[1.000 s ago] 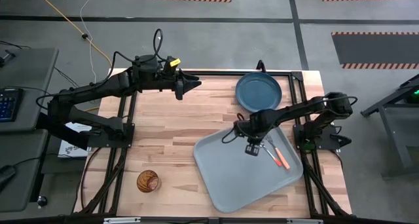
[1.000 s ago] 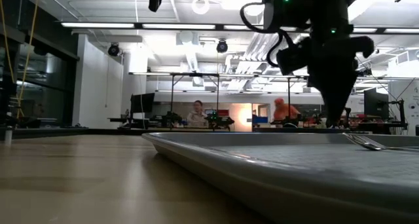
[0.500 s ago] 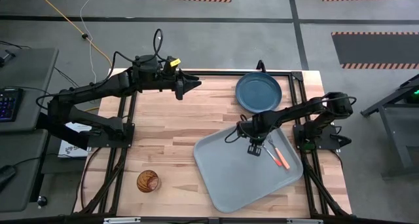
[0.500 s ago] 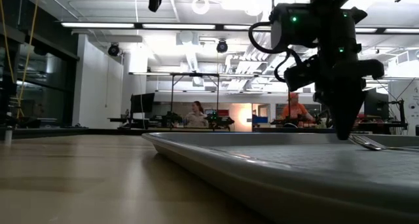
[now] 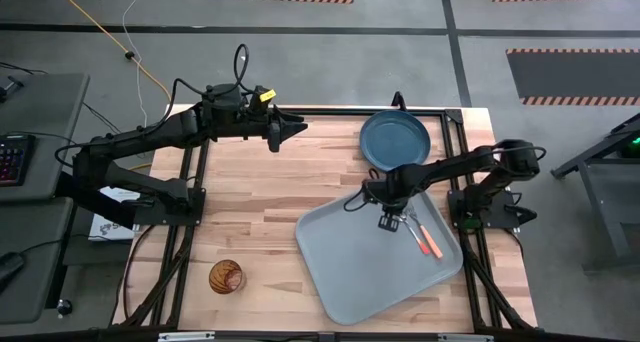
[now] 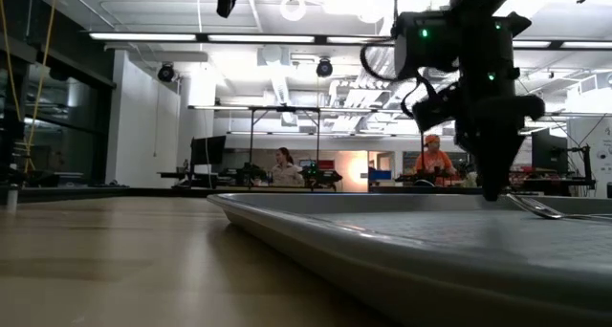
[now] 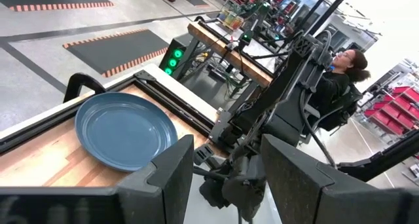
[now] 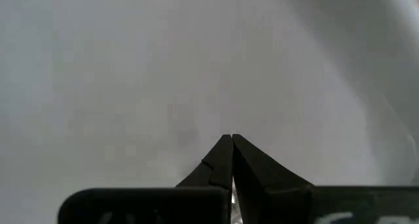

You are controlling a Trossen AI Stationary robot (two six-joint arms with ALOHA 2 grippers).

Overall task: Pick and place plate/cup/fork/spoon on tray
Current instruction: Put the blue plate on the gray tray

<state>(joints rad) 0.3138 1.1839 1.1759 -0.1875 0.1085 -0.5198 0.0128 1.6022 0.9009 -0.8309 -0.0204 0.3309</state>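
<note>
Seen from above, the right gripper [image 5: 388, 222] hangs over the upper right part of the tray [image 5: 350, 267], its fingers [image 8: 230, 160] pressed together and empty. Just right of it on the tray lie the fork [image 5: 424, 233] with its orange handle and what looks like the spoon [image 5: 412, 229], too close together to separate cleanly. The plate [image 5: 395, 141] rests on the wood table [image 5: 250, 212] at upper right, off the tray. The cup [image 5: 226, 277] stands at lower left, well apart from the tray. The left gripper [image 5: 292, 129] waits at upper centre, fingers [image 7: 163, 175] apart.
</note>
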